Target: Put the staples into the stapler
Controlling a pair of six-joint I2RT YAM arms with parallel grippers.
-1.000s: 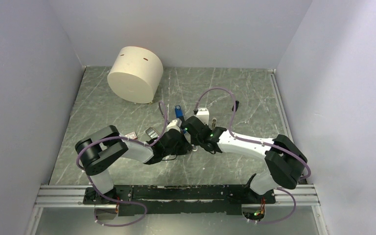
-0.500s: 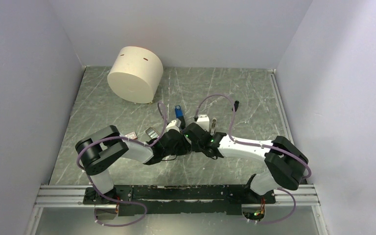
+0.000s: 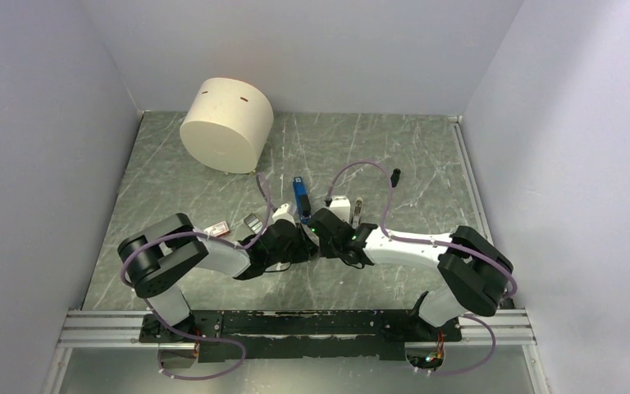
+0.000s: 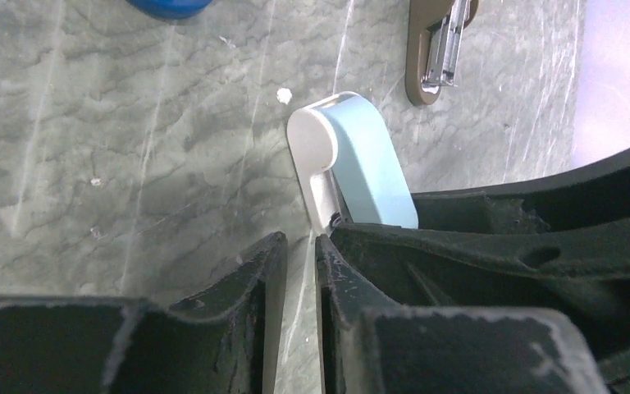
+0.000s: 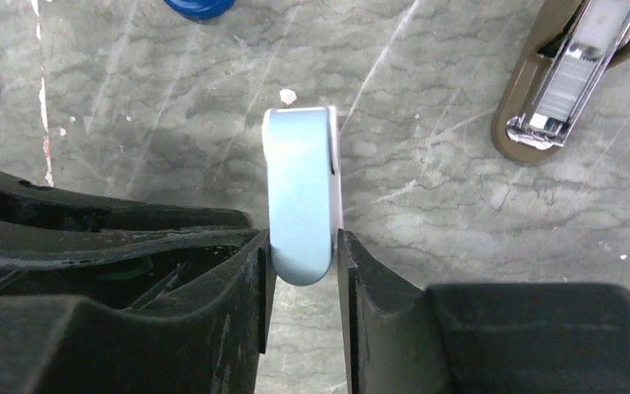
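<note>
The slim blue stapler lies on the table just beyond both wrists; only its blue end shows at the top edge of the wrist views. The staples' red-and-white box and a small grey block lie just beyond the left arm. My right gripper is open around the near end of a pale-blue capsule-shaped piece. My left gripper sits right beside it, jaws a narrow slit apart with only table between them. The same pale-blue piece stands just past its right fingertip.
A beige oval piece holding a silvery metal channel lies right of the pale-blue piece. A big cream cylinder stands at the back left. A small black cylinder lies at the back right. Grey walls close in three sides.
The left gripper's jaws have parted slightly and its arm has drawn back to the left. The right gripper has shifted nearer, down around the pale-blue piece. More of the stapler shows now.
</note>
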